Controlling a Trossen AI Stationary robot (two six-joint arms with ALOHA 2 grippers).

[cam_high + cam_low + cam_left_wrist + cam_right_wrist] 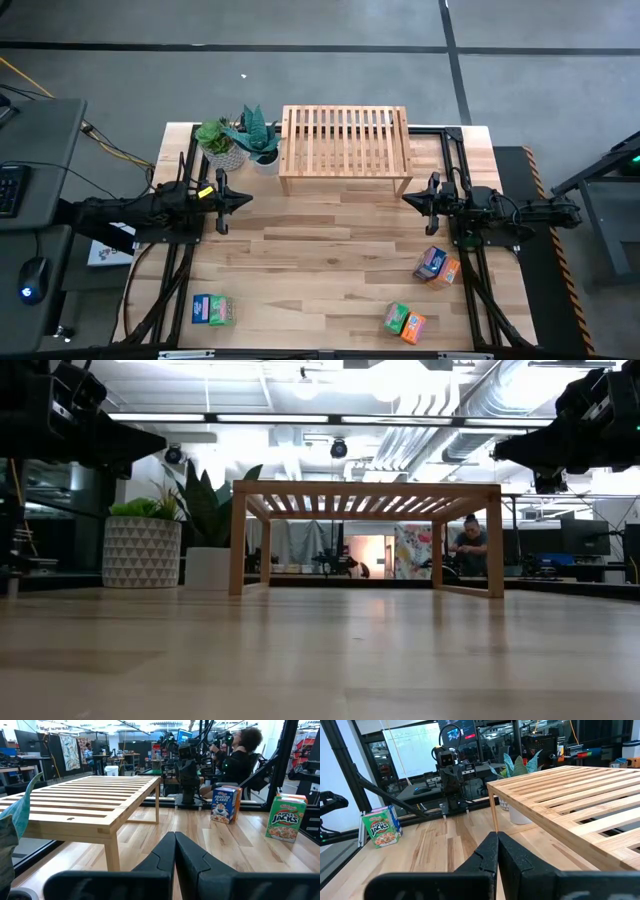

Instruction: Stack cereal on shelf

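High view: the shelf (345, 148) stands bare at the table's far edge, and all the cereal sits on the near half. The blue-and-green pair (213, 310) lies near-side of the left gripper (243, 198). The blue-and-orange pair (437, 266) sits just near-side of the right gripper (408, 199), the closest pick, with the green-and-orange pair (404, 321) further toward the front.

Low view: only the empty shelf and potted plants (142, 543) show; no boxes.

Left wrist view: fingers pressed together; Frosted Flakes box (224, 804) and Apple Jacks box (286, 817) stand upright opposite.

Right wrist view: fingers together; another Apple Jacks box (381, 826) stands across the table.
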